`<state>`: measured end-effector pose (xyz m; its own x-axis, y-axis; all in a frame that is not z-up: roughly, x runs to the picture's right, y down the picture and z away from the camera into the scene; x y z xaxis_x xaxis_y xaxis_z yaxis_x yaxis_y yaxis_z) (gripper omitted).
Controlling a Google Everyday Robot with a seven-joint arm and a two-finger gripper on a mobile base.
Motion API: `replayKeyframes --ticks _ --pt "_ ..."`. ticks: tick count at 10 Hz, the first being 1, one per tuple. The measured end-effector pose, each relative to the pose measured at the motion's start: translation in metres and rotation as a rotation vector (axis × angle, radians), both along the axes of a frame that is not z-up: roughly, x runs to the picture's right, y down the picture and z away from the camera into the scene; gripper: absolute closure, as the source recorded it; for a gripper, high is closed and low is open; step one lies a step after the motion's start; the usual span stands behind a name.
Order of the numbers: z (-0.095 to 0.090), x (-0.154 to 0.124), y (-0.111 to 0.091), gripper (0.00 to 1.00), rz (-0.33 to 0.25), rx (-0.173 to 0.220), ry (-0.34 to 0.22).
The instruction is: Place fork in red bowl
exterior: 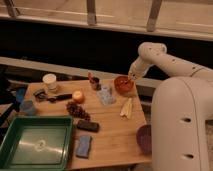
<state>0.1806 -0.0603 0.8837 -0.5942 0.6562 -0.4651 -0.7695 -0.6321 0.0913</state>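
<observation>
The gripper (131,78) hangs at the end of the white arm (165,57), directly over the right rim of the red bowl (123,84), its tip well above the bowl's edge. It is partly open and still opening; whether it holds anything cannot be told. The fork cannot be made out anywhere; if it is at the gripper or in the bowl, it is too small to tell, so its long axis and pointing direction cannot be given either.

The bowl sits near the far right edge of the wooden table (110,140). Just left of it stands a clear plastic bottle (105,95), and beyond that a small dark cup (94,82). In front of the bowl lies a pale banana (126,108), its length running roughly toward the near edge. Further left are an orange (78,96), a bunch of grapes (76,109), a black-handled utensil (59,98) and a white cup (50,82). A green tray (35,145) fills the near left corner, with a blue sponge (83,146) just beside it. A purple bowl (144,139) sits at the near right edge, against the robot's white body.
</observation>
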Motion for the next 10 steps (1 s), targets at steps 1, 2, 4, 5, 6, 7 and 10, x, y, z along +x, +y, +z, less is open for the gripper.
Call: replayKeyframes --ticks 1,2,4,5,6,7,10 --pt "0.000 -0.007 0.005 0.48 0.000 -0.011 -0.020" --pt "-0.002 -0.014 0.013 0.36 0.002 -0.023 -0.042" --pt "-0.008 -0.016 0.019 0.22 0.009 -0.024 -0.066" --pt "-0.012 -0.017 0.019 0.20 0.010 -0.020 -0.075" --pt "-0.015 -0.019 0.019 0.20 0.009 -0.015 -0.082" --pt "-0.016 -0.019 0.018 0.20 0.009 -0.013 -0.083" --pt "-0.016 -0.021 0.018 0.20 0.008 -0.013 -0.084"
